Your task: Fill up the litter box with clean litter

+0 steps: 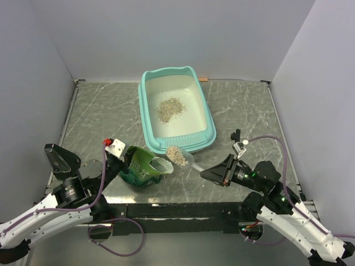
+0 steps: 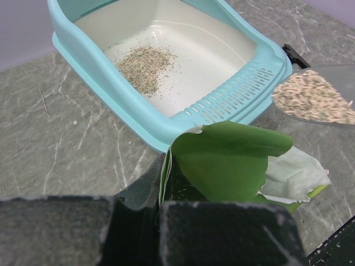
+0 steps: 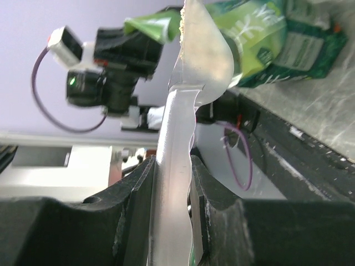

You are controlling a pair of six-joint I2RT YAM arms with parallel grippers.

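Left pincer (image 2: 137, 217) clamped on bag (image 2: 227, 160) lip; right pincer (image 3: 173, 188) gripping scoop (image 3: 176, 127) handle.
Litter (image 1: 176, 154), loose and spill-prone, heaps the scoop at lower centre, some in the box (image 1: 143, 108) above; carry by handle, level.

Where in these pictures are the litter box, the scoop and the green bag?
litter box (image 1: 188, 139), top view, slotted near rim.
scoop (image 3: 173, 160), right wrist view, clear handle.
green bag (image 2: 227, 160), left wrist view, folded-open flap.

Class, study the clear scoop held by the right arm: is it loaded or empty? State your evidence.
Loaded. A heap of beige litter sits in the bowl of the scoop, plain in both the top and left wrist views.
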